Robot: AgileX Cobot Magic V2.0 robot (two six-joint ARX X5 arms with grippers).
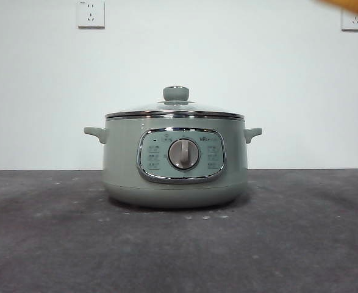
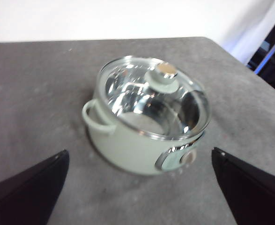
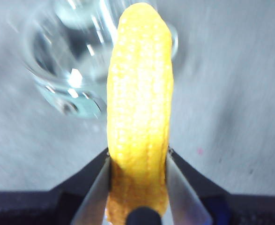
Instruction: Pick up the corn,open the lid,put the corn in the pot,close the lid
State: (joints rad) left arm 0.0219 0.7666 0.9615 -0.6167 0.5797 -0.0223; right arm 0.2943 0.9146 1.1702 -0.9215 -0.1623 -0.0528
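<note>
The sage-green pot point(image 1: 175, 165) stands mid-table with the glass lid point(image 1: 174, 111) closed on it, green knob point(image 1: 175, 93) on top. My right gripper point(image 3: 138, 161) is shut on the yellow corn point(image 3: 139, 108) and holds it high in the air; the pot point(image 3: 76, 61) is blurred below it. A sliver of the corn point(image 1: 349, 5) shows at the top right of the front view. My left gripper point(image 2: 139, 187) is open and empty, above and short of the pot point(image 2: 142, 140), with the lid point(image 2: 151, 98) and knob point(image 2: 164, 77) in sight.
The dark grey table point(image 1: 57, 244) ends at a white wall with two sockets point(image 1: 91, 13). The table's right edge point(image 2: 249, 70) shows in the left wrist view, with dark equipment beyond.
</note>
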